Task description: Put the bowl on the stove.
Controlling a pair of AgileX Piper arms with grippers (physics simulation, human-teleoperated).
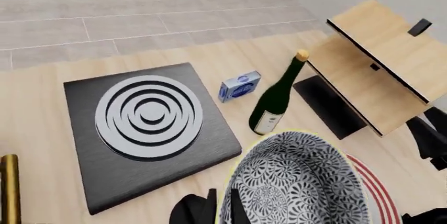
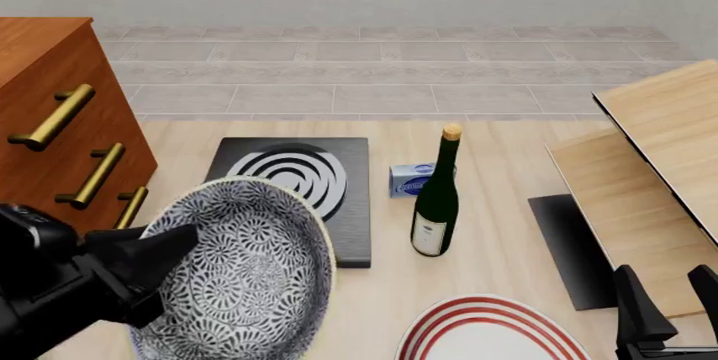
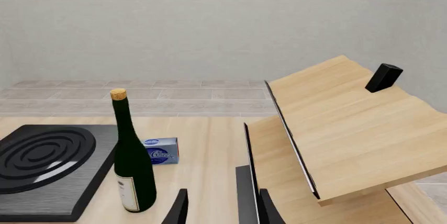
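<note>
Bowl (image 2: 252,272), nothing inside, clamped in left fingers (image 1: 209,205) beside stove (image 2: 298,183); right fingers (image 3: 223,203) apart.

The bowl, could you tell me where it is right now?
In the front view, the bowl sits low left, held by the left gripper, just short of the stove.

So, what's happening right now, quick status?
Left gripper shut on the bowl, lifted near the stove. Right gripper open, idle. Burner bare; wine bottle stands just beside the stove.
</note>
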